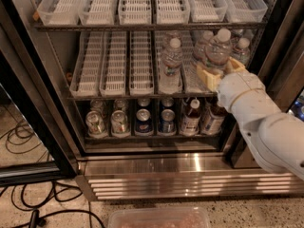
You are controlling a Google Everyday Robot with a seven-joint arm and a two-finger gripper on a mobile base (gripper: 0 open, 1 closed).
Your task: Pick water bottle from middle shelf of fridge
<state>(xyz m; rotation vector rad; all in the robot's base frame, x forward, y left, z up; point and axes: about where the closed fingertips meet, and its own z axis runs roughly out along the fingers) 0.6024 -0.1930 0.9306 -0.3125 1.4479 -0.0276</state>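
The fridge point(142, 167) stands open. Its middle shelf point(114, 95) carries white slotted lane trays and several water bottles at the right. One water bottle point(171, 63) stands in a lane. My gripper point(221, 70) reaches in from the right, its yellowish fingers point(206, 76) on either side of another water bottle point(218, 49) at the front right of the shelf, closed against its lower body. That bottle leans slightly right. More bottles point(242, 49) stand behind it.
The top shelf point(142, 26) holds empty white trays. The bottom shelf holds soda cans point(119, 122) and dark drink bottles point(190, 115). The black door frame point(33, 103) is at left, cables point(28, 208) lie on the floor, and a clear bin point(159, 217) sits below.
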